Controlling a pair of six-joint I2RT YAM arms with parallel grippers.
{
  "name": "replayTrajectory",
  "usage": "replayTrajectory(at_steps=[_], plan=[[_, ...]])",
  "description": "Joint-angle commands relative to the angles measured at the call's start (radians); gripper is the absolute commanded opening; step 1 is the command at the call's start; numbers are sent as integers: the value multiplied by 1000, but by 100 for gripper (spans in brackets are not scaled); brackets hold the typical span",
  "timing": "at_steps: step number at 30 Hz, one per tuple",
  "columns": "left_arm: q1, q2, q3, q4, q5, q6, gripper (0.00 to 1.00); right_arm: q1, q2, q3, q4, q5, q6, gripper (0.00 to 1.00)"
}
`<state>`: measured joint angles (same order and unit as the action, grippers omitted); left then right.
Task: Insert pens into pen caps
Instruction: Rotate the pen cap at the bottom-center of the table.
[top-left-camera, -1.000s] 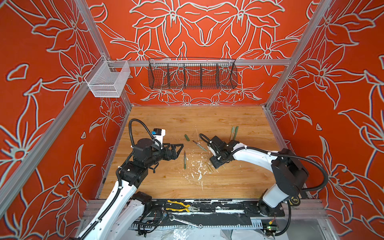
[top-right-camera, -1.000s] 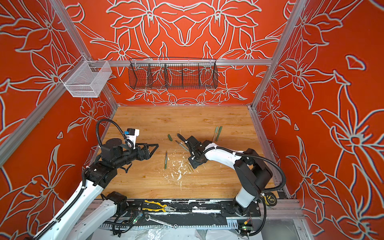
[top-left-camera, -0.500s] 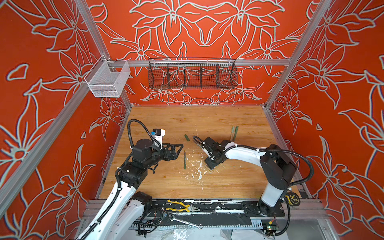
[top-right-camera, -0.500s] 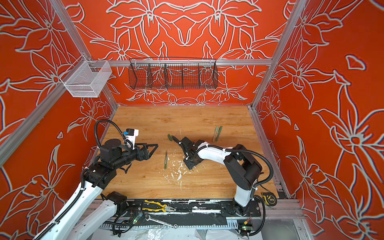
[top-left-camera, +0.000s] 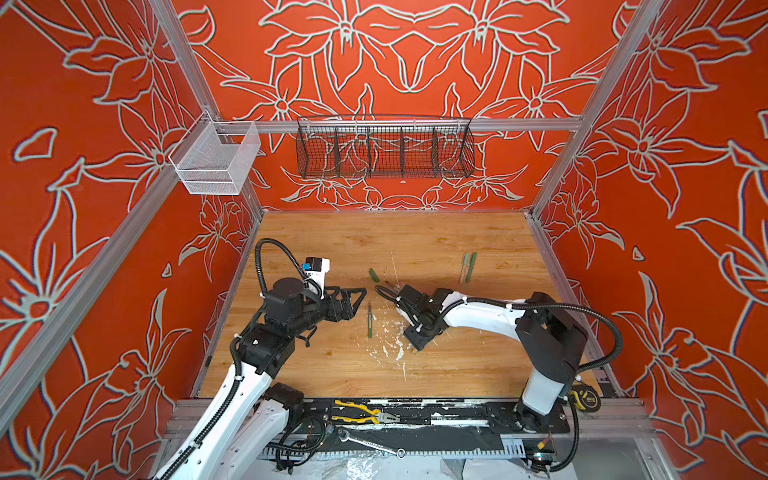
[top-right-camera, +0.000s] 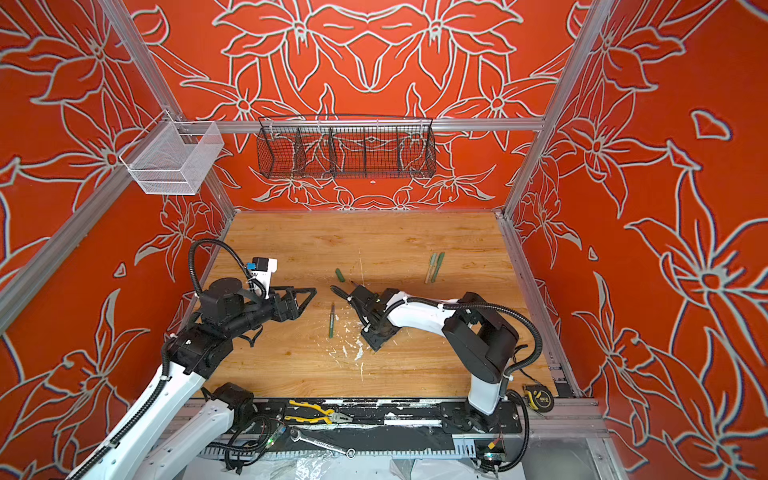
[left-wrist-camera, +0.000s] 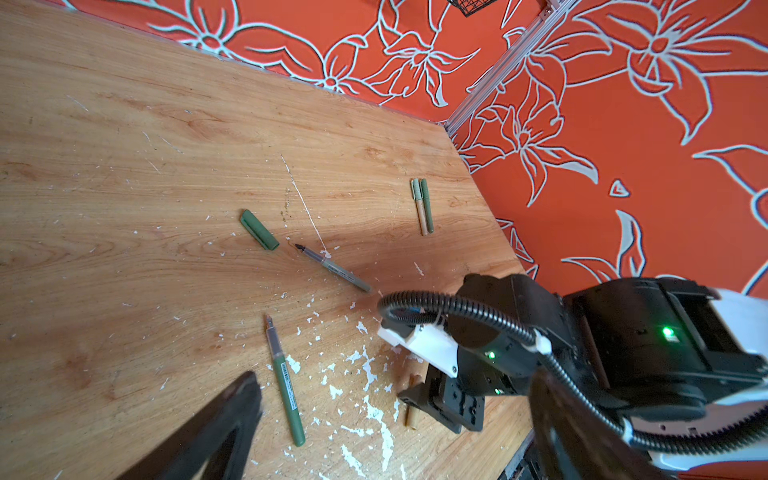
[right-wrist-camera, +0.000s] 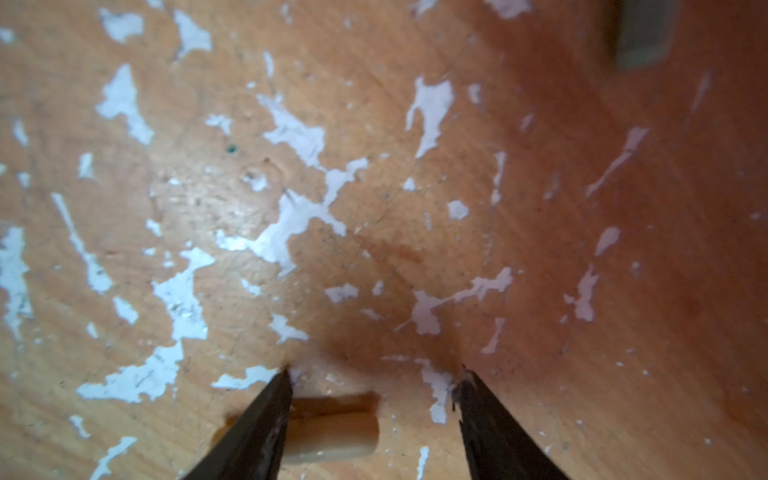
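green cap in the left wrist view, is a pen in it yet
No, the green cap lies alone, the nearest pen short of touching it.

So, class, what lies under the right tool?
A tan pen cap lies flat on the table beneath the open right tool. One finger crosses it, so part of its length is hidden.

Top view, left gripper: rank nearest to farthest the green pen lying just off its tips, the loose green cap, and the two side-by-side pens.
1. Green pen, right beside the open left gripper.
2. Loose green cap, farther back toward the rear wall.
3. Side-by-side pens, far over on the right.
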<state>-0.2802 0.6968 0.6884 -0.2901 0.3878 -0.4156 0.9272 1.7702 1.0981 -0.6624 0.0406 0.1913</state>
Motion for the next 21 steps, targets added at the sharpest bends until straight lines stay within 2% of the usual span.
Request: replayTrajectory(at_steps=[1,10,18,21], plan=[[6,1,10,23,12,5,97,30,-38,-26,-67,63,7,66],[6,22,7,26,27,-7,97,19,-132,-23,-90,47,120,68],[6,21,3,42,36,-9,97,27,-129,-53,-28,-52,303,68],[6,16,2,45,36,-8,97,38,-117,-63,-23,-27,397,68]])
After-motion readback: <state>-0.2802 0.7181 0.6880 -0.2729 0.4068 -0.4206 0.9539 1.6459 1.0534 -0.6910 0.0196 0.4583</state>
